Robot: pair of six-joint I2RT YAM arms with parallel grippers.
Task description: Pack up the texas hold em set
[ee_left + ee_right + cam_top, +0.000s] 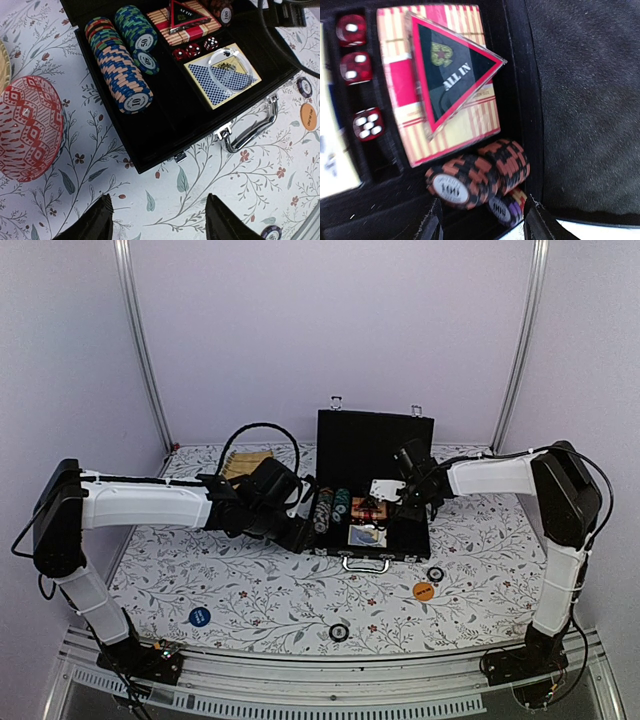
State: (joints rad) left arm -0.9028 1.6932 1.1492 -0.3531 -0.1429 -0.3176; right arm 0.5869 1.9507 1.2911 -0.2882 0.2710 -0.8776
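A tablecloth (pixel 270 585) printed with grey leafy sprigs and small red flowers covers the table, closed in by plain pale-lilac walls (pixel 330 320), with aluminium posts (pixel 142 350) in the back corners. The black briefcase (pixel 372 445) sits open at the middle of the cloth, lid upright and silver handle (pixel 365 563) facing the arm bases. Inside are rows of poker chips (pixel 117 65), a blue-backed card deck (pixel 207 85), red dice (pixel 355 70) and a striped deck (pixel 455 127) with the red triangle (pixel 450 75) on top (it reads "ALL IN"). An orange disc (pixel 424 591), a blue disc (pixel 199 616) and two loose chips (pixel 339 632) lie on the cloth nearer the bases. The left gripper (pixel 160 222) hovers over bare cloth just in front of the case, jaws spread and empty, with a red-and-white woven ball (pixel 27 127) beside the case. The right gripper (pixel 485 227) hangs over the stacked chips inside, jaws apart, gripping nothing.
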